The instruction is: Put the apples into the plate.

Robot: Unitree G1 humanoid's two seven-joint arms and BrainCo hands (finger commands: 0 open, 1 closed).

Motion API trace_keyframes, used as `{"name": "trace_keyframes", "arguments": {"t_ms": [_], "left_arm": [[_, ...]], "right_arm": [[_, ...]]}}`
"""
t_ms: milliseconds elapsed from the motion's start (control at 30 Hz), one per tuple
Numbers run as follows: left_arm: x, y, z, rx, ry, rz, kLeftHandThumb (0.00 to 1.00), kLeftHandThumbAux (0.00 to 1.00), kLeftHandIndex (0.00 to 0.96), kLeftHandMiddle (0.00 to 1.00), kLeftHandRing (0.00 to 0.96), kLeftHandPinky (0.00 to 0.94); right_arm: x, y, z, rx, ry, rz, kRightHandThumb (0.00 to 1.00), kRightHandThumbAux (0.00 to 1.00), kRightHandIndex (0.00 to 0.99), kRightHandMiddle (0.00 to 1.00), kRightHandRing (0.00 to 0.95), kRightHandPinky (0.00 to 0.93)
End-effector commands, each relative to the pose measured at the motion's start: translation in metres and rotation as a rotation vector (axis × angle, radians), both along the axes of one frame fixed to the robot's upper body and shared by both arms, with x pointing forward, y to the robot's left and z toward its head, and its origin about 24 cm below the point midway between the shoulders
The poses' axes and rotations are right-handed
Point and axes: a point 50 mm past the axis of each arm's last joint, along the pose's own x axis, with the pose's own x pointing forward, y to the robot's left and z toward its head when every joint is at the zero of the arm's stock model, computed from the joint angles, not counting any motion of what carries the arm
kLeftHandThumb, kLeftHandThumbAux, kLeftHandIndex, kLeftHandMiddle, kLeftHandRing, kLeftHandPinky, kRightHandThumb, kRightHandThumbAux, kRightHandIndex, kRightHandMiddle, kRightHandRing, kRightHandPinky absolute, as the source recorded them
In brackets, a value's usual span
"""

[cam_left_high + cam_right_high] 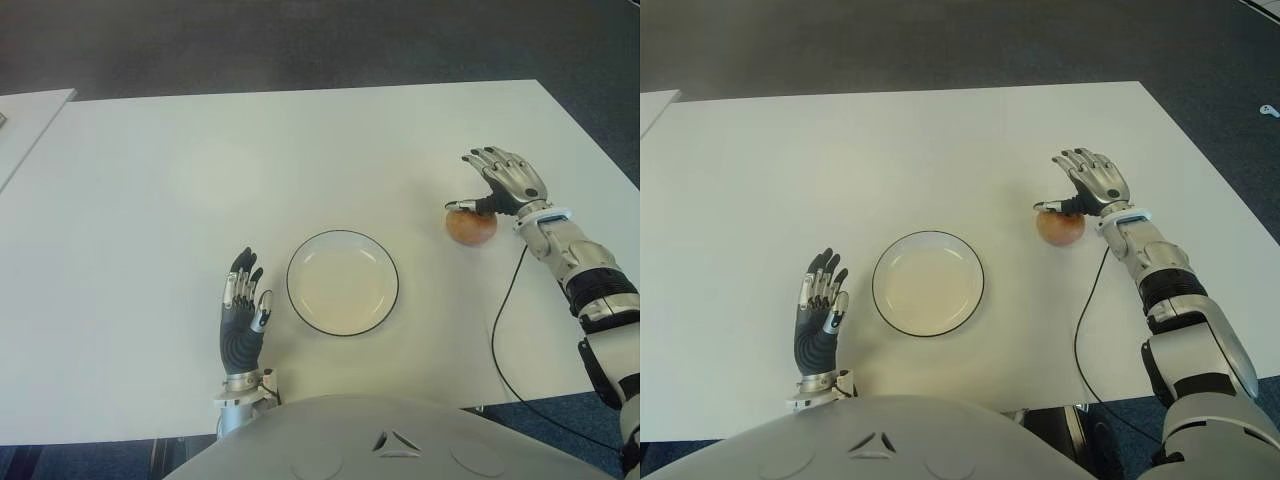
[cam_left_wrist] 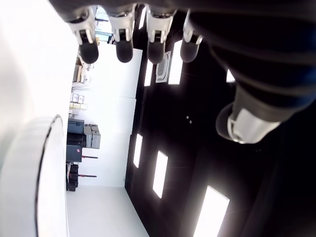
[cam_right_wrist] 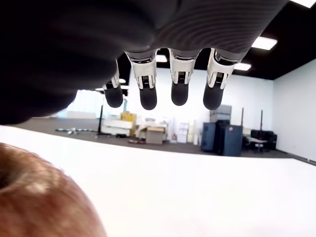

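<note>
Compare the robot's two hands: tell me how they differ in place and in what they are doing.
The right hand is reached out over the apple, right of the plate, thumb at the fruit's top; the left hand shows close to the body, just left of the plate, near no apple. The right hand is palm down; the left is edge-on, fingers pointing away. Both are open, fingers extended, holding nothing.

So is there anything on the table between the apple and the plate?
Nothing visible. Bare table separates the apple from the plate. The right hand is open above the apple; the left hand shows left of the plate.
</note>
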Motion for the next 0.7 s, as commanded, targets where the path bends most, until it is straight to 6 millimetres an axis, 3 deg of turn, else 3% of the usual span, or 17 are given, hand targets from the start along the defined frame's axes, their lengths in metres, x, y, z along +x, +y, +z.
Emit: {"name": "trace_keyframes", "arguments": {"t_ms": [33, 267, 700], "left_arm": [[-0.018, 0.008, -0.026, 0.009, 0.185, 0.01, 0.085, 0.561, 0.01, 0.004, 0.0, 0.03], [-0.018, 0.009, -0.027, 0.009, 0.182, 0.006, 0.079, 0.566, 0.009, 0.001, 0.0, 0.029], [-0.016, 0.008, -0.026, 0.004, 0.175, -0.006, 0.081, 0.559, 0.008, 0.003, 0.0, 0.025]], "right_arm": [[-0.005, -0.003, 0.004, 0.001, 0.016, 0.006, 0.244, 0.202, 0.0, 0.0, 0.0, 0.0], [-0.012, 0.001, 0.019, 0.005, 0.011, 0.032, 0.232, 0.202, 0.0, 0.0, 0.0, 0.0], [-0.021, 0.008, 0.023, 0.028, 0.075, 0.044, 0.23, 0.197, 0.0, 0.0, 0.0, 0.0]]}}
